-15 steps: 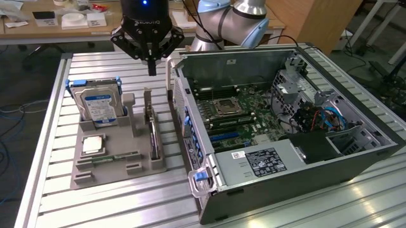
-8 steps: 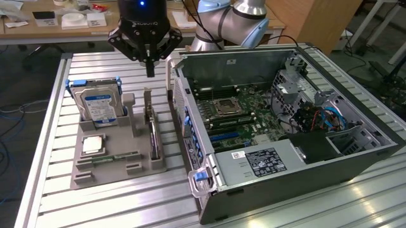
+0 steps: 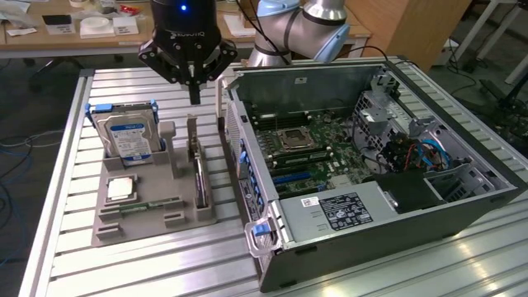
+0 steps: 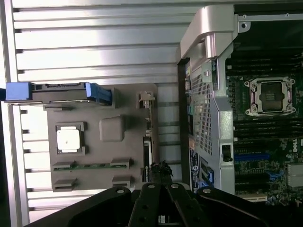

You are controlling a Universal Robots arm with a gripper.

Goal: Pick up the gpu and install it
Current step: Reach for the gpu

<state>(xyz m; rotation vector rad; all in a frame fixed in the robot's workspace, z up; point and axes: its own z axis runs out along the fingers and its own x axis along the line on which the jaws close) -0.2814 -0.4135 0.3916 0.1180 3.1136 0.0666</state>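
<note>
The gripper (image 3: 195, 94) hangs over the grey holder (image 3: 123, 213), which lies on the slatted table (image 3: 140, 272) at the exterior view's left. Its two fingers are pressed together and nothing is between them. The tips are above the far end of the gpu (image 3: 199, 174) and do not touch it. The gpu stands on its edge in the slot along the holder's right side, just beside the open case (image 3: 347, 229). In the wrist view the closed gripper (image 4: 161, 170) is in line with the thin edge of the gpu (image 4: 147, 153).

The hard drive (image 3: 125, 133) stands upright at the far left of the holder. A square chip (image 3: 121, 187) lies flat near the middle, and the memory stick (image 3: 153, 204) lies nearer to the camera. The case lies on its side at the exterior view's right, and its motherboard (image 3: 305, 151) faces up.
</note>
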